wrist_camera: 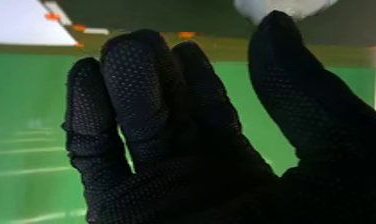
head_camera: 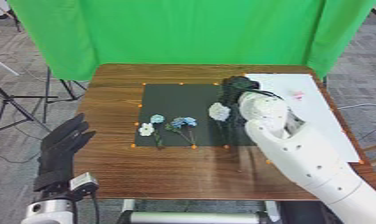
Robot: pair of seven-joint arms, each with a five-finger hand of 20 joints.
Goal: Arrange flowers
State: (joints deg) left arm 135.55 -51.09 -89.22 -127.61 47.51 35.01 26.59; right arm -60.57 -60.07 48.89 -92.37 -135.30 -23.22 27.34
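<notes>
Near the middle of the head view, a white flower [head_camera: 219,111] is being flanked on its right by the right hand [head_camera: 234,91], whose straight fingers are being held wide of the thumb, its tip being seen overlapping the flower in the wrist view.

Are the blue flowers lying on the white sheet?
No, the blue flowers lie on the dark mat, with the white sheet to its right.
</notes>
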